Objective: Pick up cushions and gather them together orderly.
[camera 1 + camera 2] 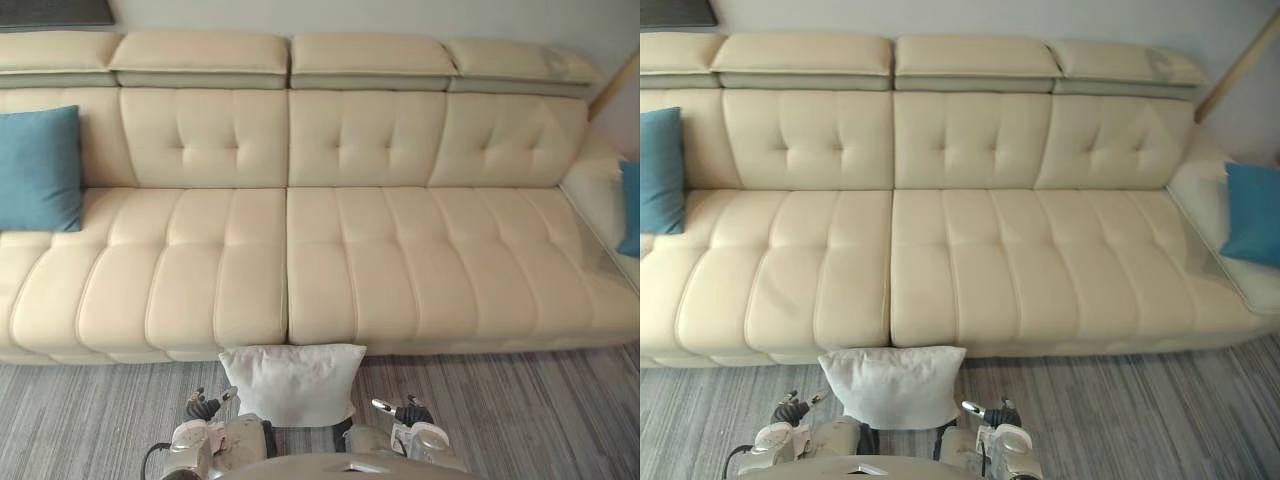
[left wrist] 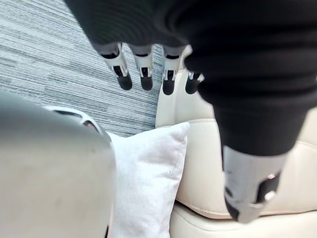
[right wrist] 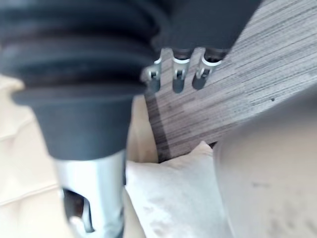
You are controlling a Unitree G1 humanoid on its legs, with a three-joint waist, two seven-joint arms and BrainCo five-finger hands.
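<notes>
A white cushion [image 1: 293, 382] stands on the grey floor against the front of the cream sofa [image 1: 330, 270], just below the seam between two seats. My left hand [image 1: 205, 405] hangs to its left and my right hand [image 1: 400, 410] to its right, both low and apart from it. In the left wrist view the fingers [image 2: 143, 69] are straight and hold nothing, with the white cushion [image 2: 148, 178] beside them. The right hand's fingers [image 3: 178, 79] are likewise relaxed and empty. A blue cushion [image 1: 38, 168] leans on the sofa's left backrest; another blue cushion [image 1: 1252, 212] lies at the right end.
The long sofa spans the whole view, its middle seats bare. Grey striped carpet [image 1: 520, 410] runs along its front. A wooden pole [image 1: 1240, 65] leans against the wall behind the sofa's right end.
</notes>
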